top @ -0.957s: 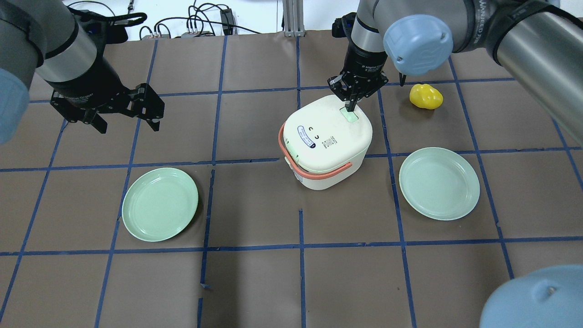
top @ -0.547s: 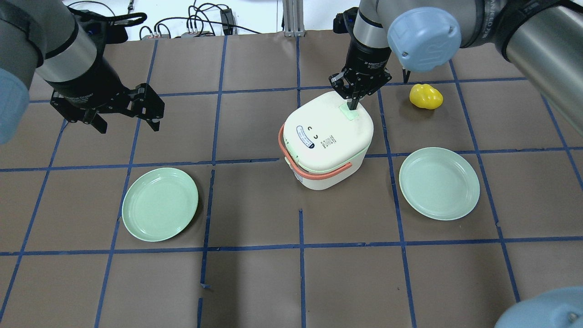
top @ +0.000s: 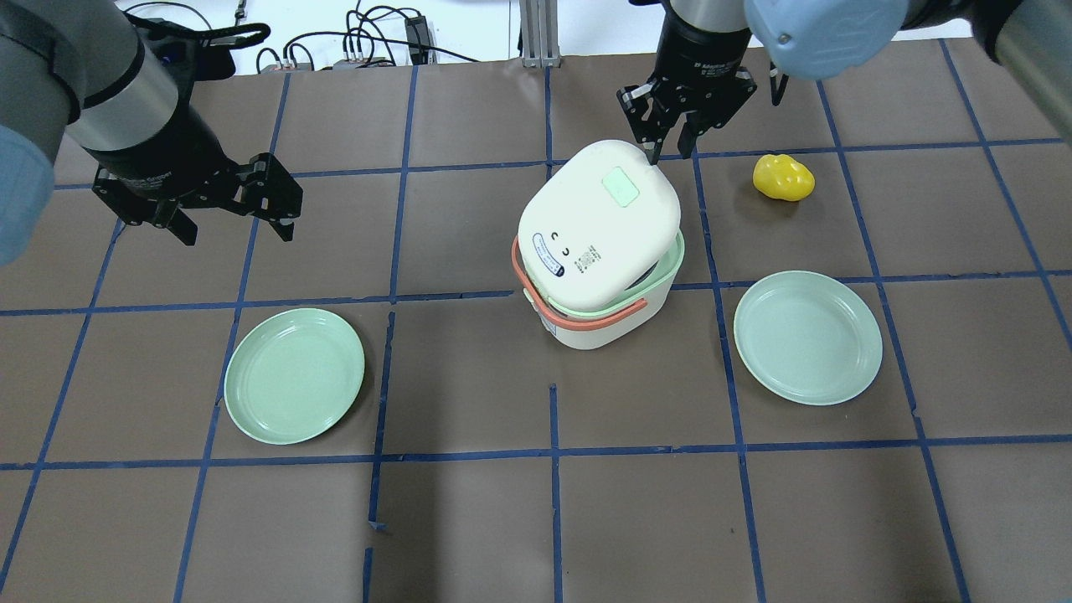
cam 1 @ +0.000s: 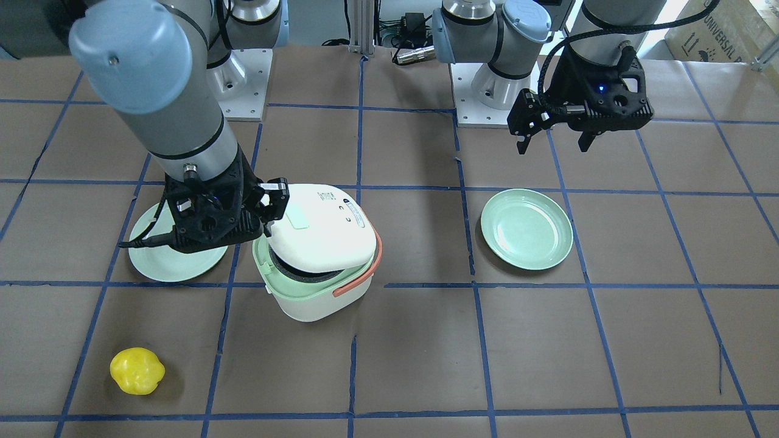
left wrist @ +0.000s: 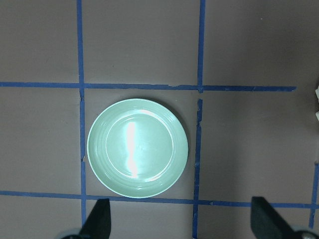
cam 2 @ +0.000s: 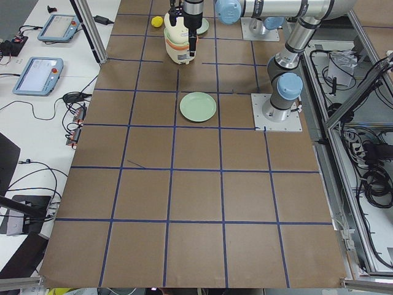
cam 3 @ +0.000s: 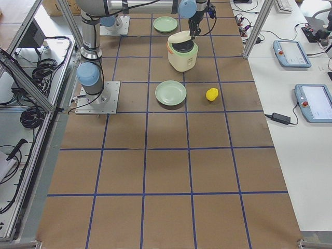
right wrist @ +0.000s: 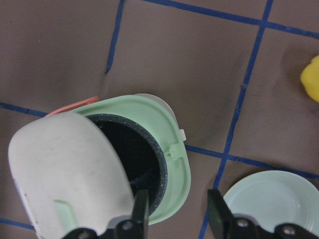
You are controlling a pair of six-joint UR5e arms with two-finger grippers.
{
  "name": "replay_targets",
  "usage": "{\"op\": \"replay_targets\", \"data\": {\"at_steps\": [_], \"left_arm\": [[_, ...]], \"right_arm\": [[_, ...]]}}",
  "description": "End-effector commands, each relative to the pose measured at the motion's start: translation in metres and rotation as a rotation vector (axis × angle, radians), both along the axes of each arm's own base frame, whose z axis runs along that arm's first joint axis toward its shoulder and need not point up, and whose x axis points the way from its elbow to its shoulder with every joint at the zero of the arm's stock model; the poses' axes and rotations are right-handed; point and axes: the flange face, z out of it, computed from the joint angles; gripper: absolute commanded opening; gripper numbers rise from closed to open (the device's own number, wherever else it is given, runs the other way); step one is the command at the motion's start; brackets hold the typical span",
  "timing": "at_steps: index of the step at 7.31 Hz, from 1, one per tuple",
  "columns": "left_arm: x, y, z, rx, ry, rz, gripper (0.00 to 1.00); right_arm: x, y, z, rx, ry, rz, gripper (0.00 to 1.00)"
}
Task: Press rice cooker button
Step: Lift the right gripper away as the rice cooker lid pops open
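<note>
Overhead exterior, surface (top: pixel 469 519): brown paper with a blue tape grid.
Rice cooker (top: pixel 603 322): mid-surface, nearer the far edge; probably light, stiff, smooth plastic that could slide.
Lid (top: pixel 586 226): tilted ajar over the black pot (right wrist: pixel 134 154); likely sprung.
Left fingers (left wrist: pixel 99 219): spread wide, empty, toward the left edge.
Right fingers (right wrist: pixel 141 206): slightly parted, empty, at the lid's far edge.
Button (top: pixel 621 186): mint patch on the lid; push it, don't grip.

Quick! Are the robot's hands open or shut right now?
Left gripper: open, holding nothing.
Right gripper: open, holding nothing, by the rice cooker.
</note>
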Motion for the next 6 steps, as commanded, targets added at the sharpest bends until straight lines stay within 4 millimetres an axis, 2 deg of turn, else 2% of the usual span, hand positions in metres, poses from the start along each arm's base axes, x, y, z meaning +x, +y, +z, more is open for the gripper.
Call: {"op": "replay_targets", "data": {"at_steps": [1,3,4,5,6], "left_arm": [[0.0,0.0,0.0,0.002,0.0,0.0,1.0],[0.0,0.0,0.0,0.0,0.0,0.0,1.0],[0.0,0.0,0.0,0.0,0.0,0.0,1.0],[0.0,0.0,0.0,0.0,0.0,0.0,1.0],[0.0,0.0,0.0,0.0,0.0,0.0,1.0]], "right_arm": [[-0.022,0.003,0.036,-0.066,0.054,-0.039,1.0],[-0.056,0.004,0.055,-0.095,0.042,-0.105,0.99],[-0.061,0.006,0.064,-0.109,0.03,-0.116,0.99],[-0.062,0.014,0.081,-0.141,0.023,-0.118,0.99],[-0.058,0.015,0.086,-0.145,-0.034,-0.119,0.99]]}}
